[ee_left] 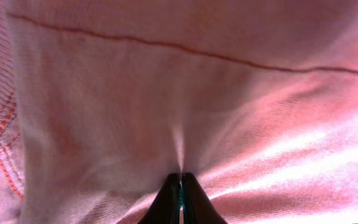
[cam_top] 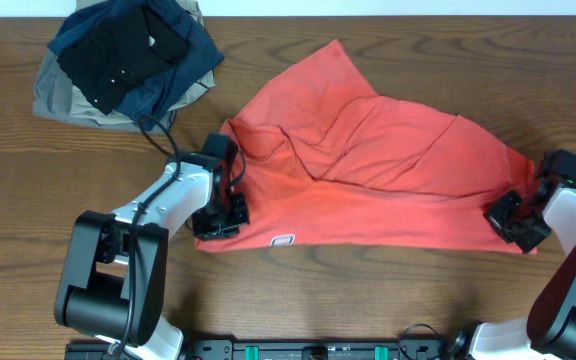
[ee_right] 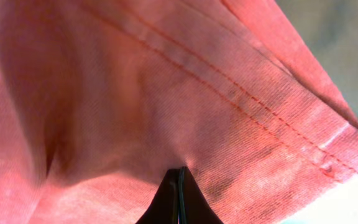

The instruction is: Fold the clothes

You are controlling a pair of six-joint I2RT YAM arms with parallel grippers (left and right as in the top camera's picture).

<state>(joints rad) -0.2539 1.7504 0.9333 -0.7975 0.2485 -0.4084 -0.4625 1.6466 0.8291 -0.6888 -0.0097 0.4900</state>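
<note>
My left claw [cam_top: 220, 212] at 7 o'clock and right claw [cam_top: 513, 220] at 4 o'clock each pinch the near edge of the shirt [cam_top: 368, 170]. It lies rumpled in the middle. I should lift both sides evenly, pull it smooth, then fold toward 12, away from the pile [cam_top: 128, 60] at 10.

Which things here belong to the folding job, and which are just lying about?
Job: coral-red T-shirt; left gripper, shut on its left corner; right gripper, shut on its right corner.
Lying about: pile of black, navy and khaki garments, far left, apart from the shirt.
</note>
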